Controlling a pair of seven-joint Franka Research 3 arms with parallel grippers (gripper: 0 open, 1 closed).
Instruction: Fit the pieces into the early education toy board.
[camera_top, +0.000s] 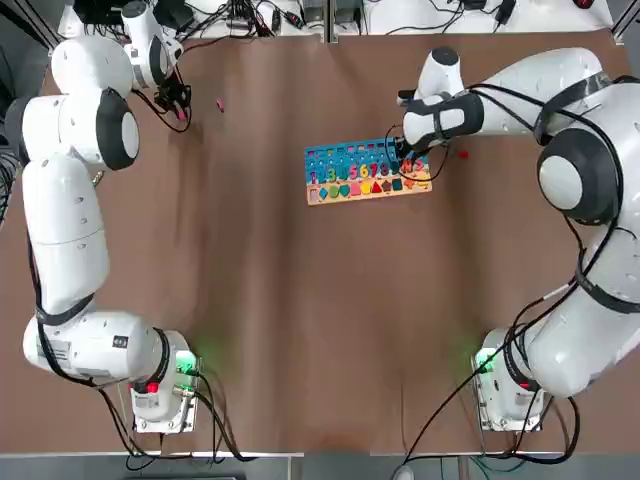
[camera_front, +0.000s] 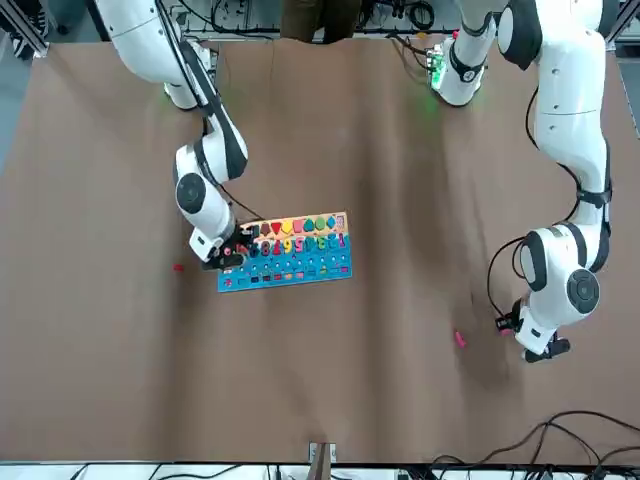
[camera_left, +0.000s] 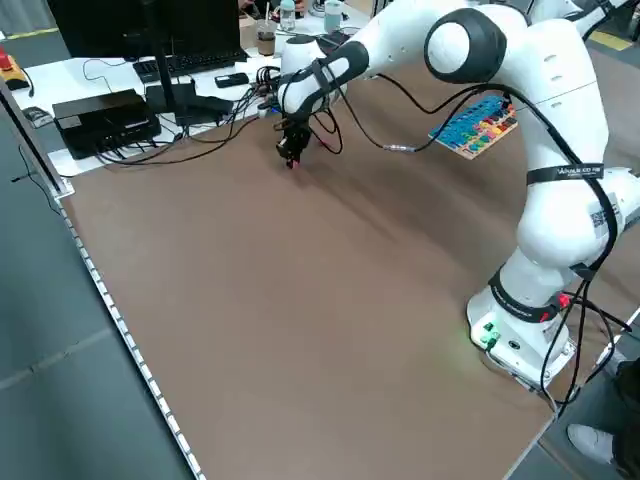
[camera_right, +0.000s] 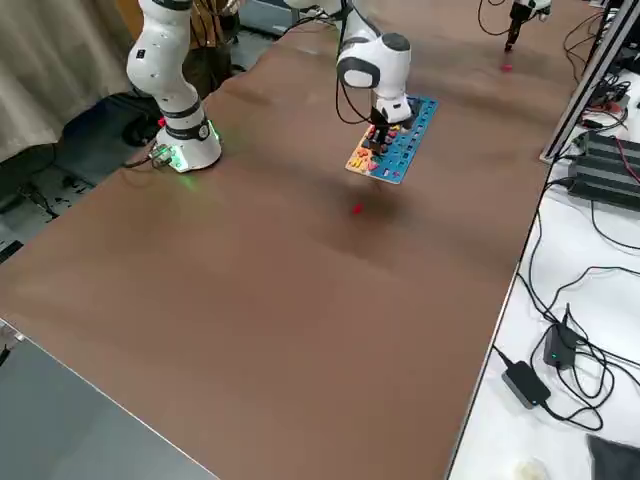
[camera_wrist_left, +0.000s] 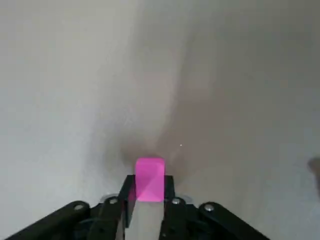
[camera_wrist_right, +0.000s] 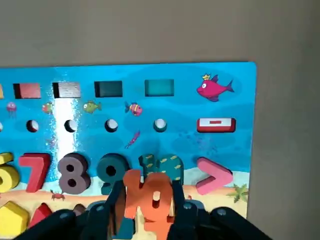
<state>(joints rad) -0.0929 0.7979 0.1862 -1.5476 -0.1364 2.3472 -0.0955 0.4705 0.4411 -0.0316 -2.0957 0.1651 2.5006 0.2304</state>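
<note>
We see right arm's fingers (camera_wrist_right: 177, 200) grasping orange 10 (camera_wrist_right: 139, 192) above toy board (camera_top: 318, 196), near board's right end. Matching recess (camera_wrist_right: 176, 166) appears just beyond piece, toward board's far edge; recess's long axis roughly parallels that edge. Right arm nearer; we judge small far-ward shift, then lowering. Left arm's fingers (camera_wrist_left: 170, 192) grasp pink piece (camera_wrist_left: 150, 180) toward surface's far left corner.

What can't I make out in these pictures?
- Top view: the tips of the right hand, hidden by its own arm.
- Right wrist view: the part of the toy board under the orange piece and black fingers, and whatever lies past the left edge.
- Left wrist view: the pink piece's sides, covered by the left hand.
</note>
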